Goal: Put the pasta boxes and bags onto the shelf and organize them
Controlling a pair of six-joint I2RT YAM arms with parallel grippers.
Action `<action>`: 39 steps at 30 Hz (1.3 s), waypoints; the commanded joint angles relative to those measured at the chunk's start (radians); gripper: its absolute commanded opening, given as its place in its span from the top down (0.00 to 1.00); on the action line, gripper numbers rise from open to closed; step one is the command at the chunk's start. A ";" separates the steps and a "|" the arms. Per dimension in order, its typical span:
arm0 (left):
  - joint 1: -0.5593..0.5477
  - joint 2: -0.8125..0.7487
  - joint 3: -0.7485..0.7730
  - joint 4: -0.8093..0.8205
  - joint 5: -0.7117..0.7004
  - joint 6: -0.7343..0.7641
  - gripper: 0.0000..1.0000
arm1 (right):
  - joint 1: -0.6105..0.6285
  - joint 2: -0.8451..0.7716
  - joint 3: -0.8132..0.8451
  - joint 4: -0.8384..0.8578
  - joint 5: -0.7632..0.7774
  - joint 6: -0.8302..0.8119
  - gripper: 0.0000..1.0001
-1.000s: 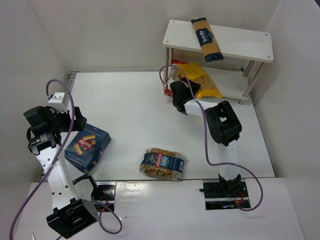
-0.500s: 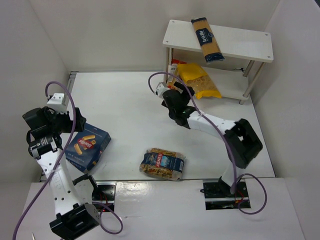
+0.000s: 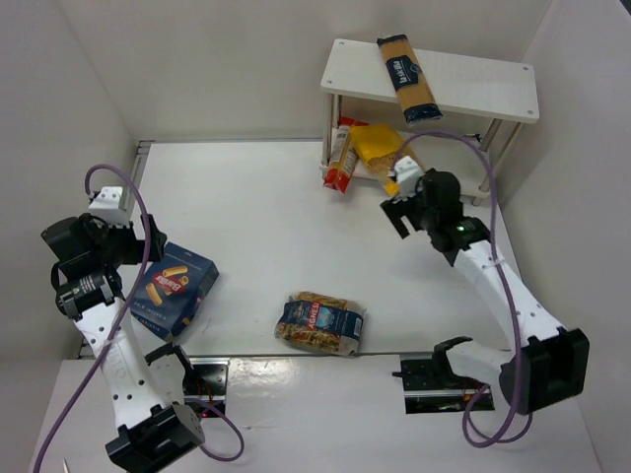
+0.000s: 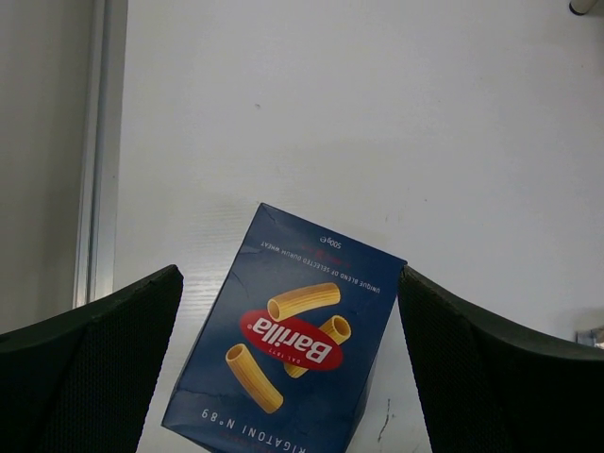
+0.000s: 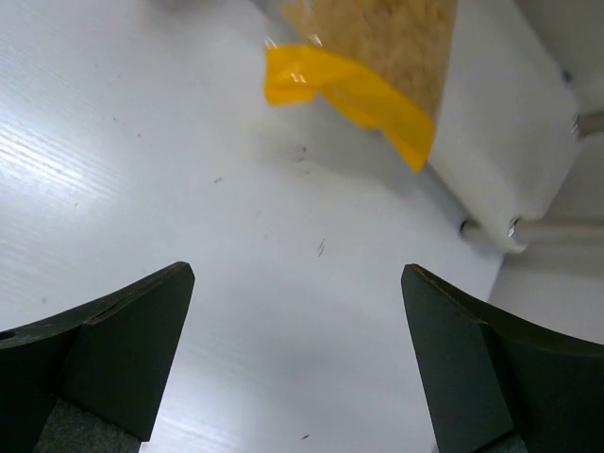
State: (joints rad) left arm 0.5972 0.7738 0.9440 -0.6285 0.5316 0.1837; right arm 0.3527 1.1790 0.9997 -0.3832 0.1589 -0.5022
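The dark blue box (image 3: pixel 173 289) with the red oval logo lies flat at the left; in the left wrist view it (image 4: pixel 288 349) sits between my open fingers (image 4: pixel 94 368). My left gripper (image 3: pixel 150 246) hovers above its far end, empty. The clear blue-labelled bag (image 3: pixel 320 322) lies near the front edge. The white shelf (image 3: pixel 434 81) holds the long spaghetti packet (image 3: pixel 407 77) on top and the yellow bag (image 3: pixel 380 148) on its lower tier. The narrow red-white packet (image 3: pixel 342 160) leans at the shelf's left leg. My right gripper (image 3: pixel 399 209) is open and empty, in front of the yellow bag (image 5: pixel 368 57).
White walls close in the table on the left, back and right. A metal rail (image 4: pixel 94 151) runs along the left edge. The shelf's lower tier (image 5: pixel 500 142) and its leg (image 5: pixel 590 123) are just ahead of the right gripper.
My right arm has swung away from the shelf's left front to the right, empty, leaving the yellow bag and red-white packet at the shelf. The left arm has barely moved.
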 commanded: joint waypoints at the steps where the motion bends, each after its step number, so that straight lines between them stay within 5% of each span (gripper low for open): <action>1: 0.007 -0.010 0.001 0.016 0.004 0.002 0.00 | -0.160 -0.123 -0.036 -0.091 -0.264 0.144 0.01; 8: 0.007 0.010 -0.008 0.026 0.004 -0.007 0.00 | -0.504 -0.280 -0.088 -0.054 -0.380 0.306 0.01; 18: 0.007 0.021 -0.028 0.056 -0.032 -0.007 0.00 | -0.788 -0.331 -0.136 -0.091 -0.528 0.315 0.01; 39: 0.007 0.048 -0.028 0.056 -0.022 -0.007 0.00 | -0.799 -0.234 -0.136 -0.102 -0.559 0.306 0.01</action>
State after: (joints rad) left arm 0.5991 0.8181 0.9203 -0.6052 0.4973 0.1802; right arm -0.4423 0.9344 0.8581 -0.4953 -0.3820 -0.2016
